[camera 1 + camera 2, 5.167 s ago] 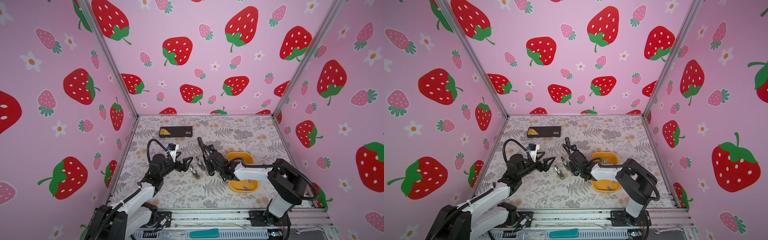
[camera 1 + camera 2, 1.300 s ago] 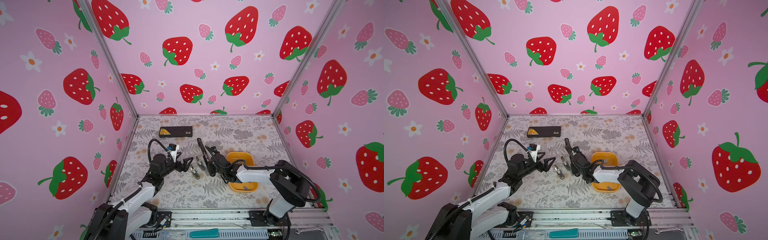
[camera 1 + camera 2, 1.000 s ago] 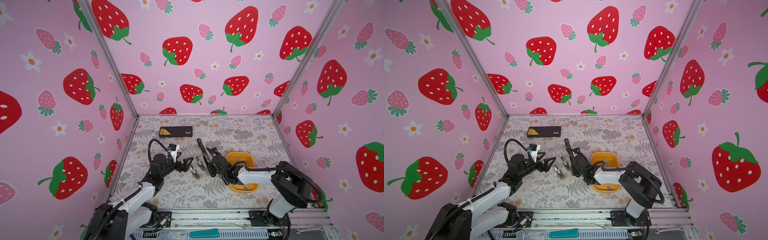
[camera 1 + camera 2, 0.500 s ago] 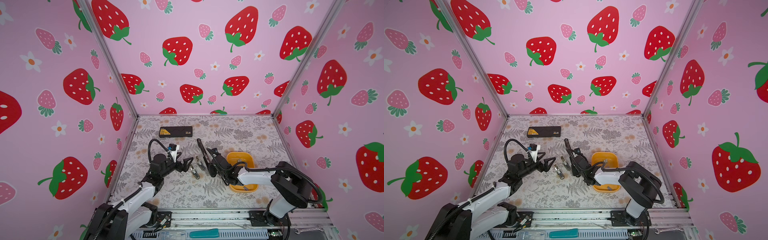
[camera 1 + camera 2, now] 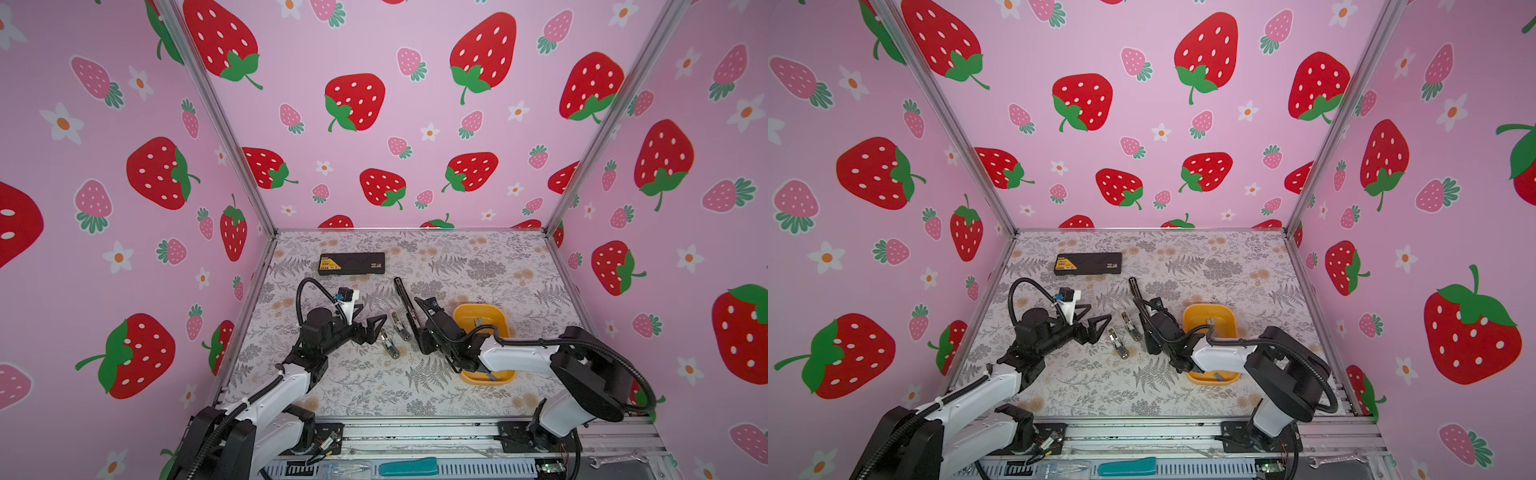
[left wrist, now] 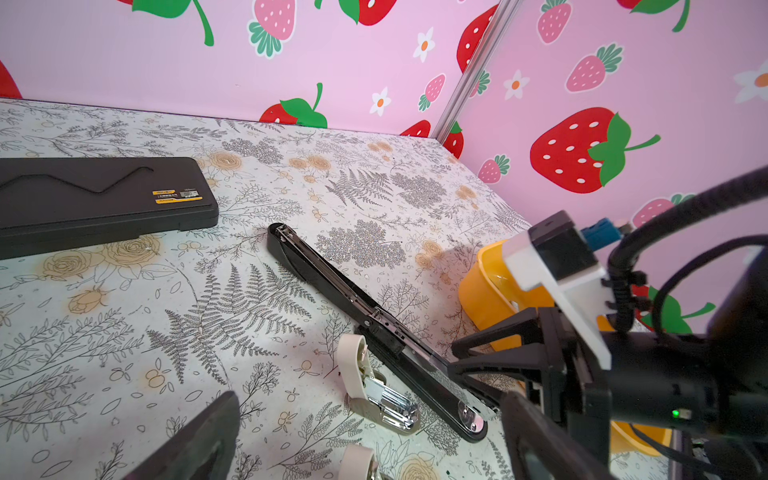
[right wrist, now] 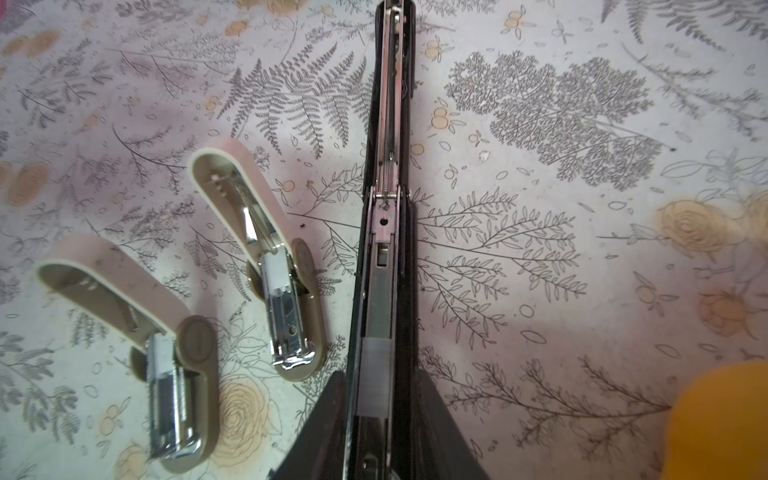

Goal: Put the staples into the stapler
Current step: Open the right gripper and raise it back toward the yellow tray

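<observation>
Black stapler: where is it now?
The black stapler lies mid-table in both top views, opened flat: white staplers just left, yellow bin right, right gripper astride its near end.

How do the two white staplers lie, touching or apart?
Apart. Right wrist view shows table between the nearer white stapler and the farther white stapler.

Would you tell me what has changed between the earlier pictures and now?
The right gripper has opened its jaws off the staples, leaving them in the channel of the long black stapler; its arm shifted slightly. The left gripper, white staplers, yellow tray and black case stayed put.
</observation>
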Available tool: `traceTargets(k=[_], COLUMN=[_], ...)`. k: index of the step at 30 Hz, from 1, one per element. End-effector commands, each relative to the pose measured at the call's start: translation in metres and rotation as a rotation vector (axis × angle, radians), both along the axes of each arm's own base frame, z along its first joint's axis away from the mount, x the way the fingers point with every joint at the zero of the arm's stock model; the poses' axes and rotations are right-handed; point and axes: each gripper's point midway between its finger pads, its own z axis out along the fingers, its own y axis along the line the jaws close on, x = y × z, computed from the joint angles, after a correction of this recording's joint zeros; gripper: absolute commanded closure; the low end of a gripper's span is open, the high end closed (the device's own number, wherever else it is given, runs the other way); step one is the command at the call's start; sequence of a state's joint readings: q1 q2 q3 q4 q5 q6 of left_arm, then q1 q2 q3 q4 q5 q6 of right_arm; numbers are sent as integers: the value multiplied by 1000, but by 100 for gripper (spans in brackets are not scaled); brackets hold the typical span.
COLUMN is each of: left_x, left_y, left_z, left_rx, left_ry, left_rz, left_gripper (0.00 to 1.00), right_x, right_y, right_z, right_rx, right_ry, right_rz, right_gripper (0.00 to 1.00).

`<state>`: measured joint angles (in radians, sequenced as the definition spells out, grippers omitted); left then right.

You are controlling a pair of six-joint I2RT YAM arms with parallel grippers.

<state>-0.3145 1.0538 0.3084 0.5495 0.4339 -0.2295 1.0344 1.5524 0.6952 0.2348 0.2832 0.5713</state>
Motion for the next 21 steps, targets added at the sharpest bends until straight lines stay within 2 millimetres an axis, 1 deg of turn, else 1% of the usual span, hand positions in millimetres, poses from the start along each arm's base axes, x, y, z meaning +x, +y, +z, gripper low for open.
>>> traceTargets(k=[1,3,4,6,8,9,11,14,16,21], left_x=[-1,-2,-3,-6,-9,-11,-14,-18,-19,-20], left_y=[2,5,6,8,9,10,12,16,20,28], left_z=[9,12,14,20,25,26,29,34,35,36], left_rx=[8,10,10,7,4,0,-6,-14,-15,-10], left_ry=[-57,-73,-83,-102,-113,-119,-129,-144,-155,-177], left_rz=[6,20,26,32,39,41,48,69,90,133], left_gripper=[1,1,1,1,1,1,1,1,1,1], right_x=[4,6,6,6,4,5,6,10,10,8], right_y=[-9,-25,-35,-59,-82,-94,-116,-148,-164,-180], right_z=[36,55,62,78,84,84,78,60,47,17], right_rx=[11,15,11,23,34,37,24,-7,-18,-28], right_ry=[-66,-104,-121,-163,-189,-193,-180,-120,-75,19], right_rz=[-39,-90,-120,-189,-246,-276,-331,-433,-489,-546], right_gripper=[69,70,70,71,71,71,71,72,74,75])
